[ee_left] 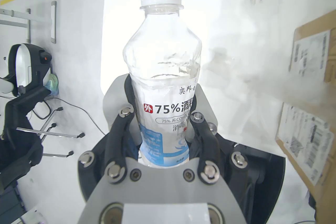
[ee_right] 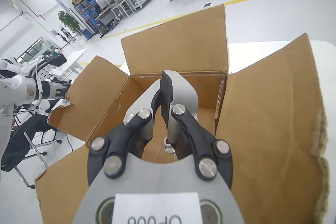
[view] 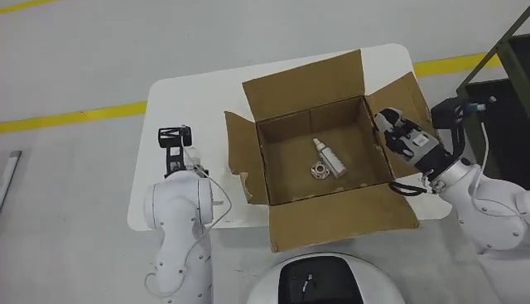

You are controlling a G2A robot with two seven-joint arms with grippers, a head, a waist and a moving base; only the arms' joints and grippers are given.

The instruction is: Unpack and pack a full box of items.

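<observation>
The open cardboard box stands in the middle of the white table. On its floor lie a small white spray bottle and a round metal part. My left gripper is shut on a clear bottle with a white cap and a blue-and-white label, held over the table left of the box. In the top view the left gripper is well clear of the box's left flap. My right gripper is shut with nothing in it, above the box's right edge; the metal part shows below it.
All the box's flaps are folded outward: the back one stands up and the front one hangs over the table's near edge. A dark metal frame stands beyond the table's right end. Bare tabletop lies left of the box.
</observation>
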